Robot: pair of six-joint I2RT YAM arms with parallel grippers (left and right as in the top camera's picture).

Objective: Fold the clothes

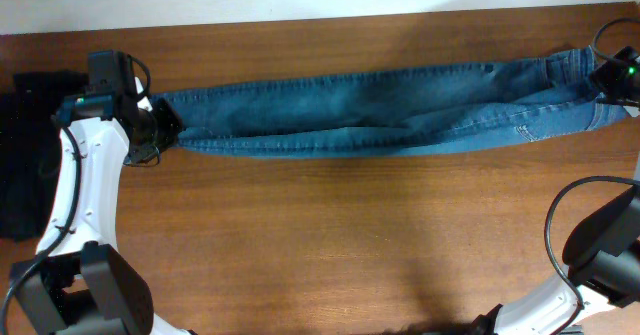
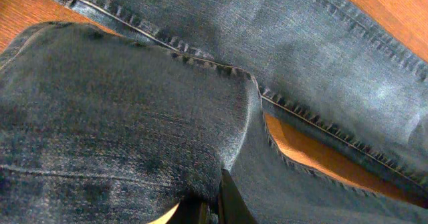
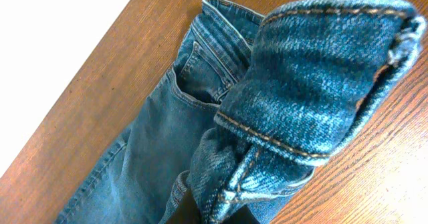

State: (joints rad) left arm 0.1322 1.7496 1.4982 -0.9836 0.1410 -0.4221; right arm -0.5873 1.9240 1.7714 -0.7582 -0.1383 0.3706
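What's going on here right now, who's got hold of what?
Both arms are holding the jeans, which are stretched lengthwise across the table. The left gripper is shut on the leg end. The right gripper is shut on the bunched waistband at the table's right edge. The legs lie along each other, one on the wood and the other held up off it, with no fold across their length yet. A black garment pile sits at the left edge.
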